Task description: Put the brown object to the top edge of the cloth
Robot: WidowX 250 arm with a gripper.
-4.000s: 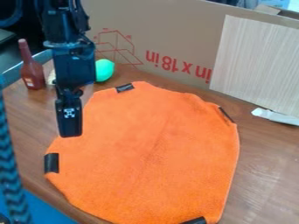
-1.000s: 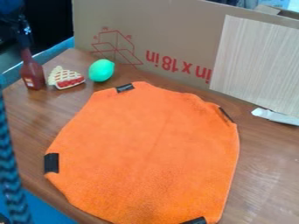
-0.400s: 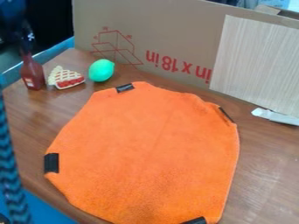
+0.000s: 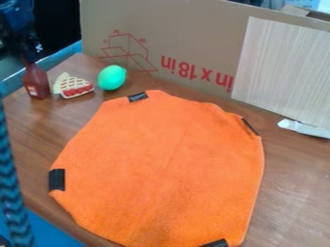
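Observation:
My gripper (image 4: 30, 54) hangs at the upper left, right over the neck of the brown bottle (image 4: 36, 83), and covers the bottle's top. The bottle stands upright on the table near its back left edge. The orange cloth (image 4: 161, 164) lies spread over the middle of the table, to the right of and nearer than the bottle, with black strips at several places along its rim. Whether the gripper touches the bottle is hard to make out.
A toy pie slice (image 4: 75, 87) lies just right of the bottle, with a green egg-shaped object (image 4: 112, 77) beyond it. A cardboard panel (image 4: 187, 29) stands along the back. A white item (image 4: 304, 129) lies at the right.
From over the cloth's left side, the gripper has moved up and left to the bottle, then lowered over its neck. The bottle, pie slice and cloth have stayed put.

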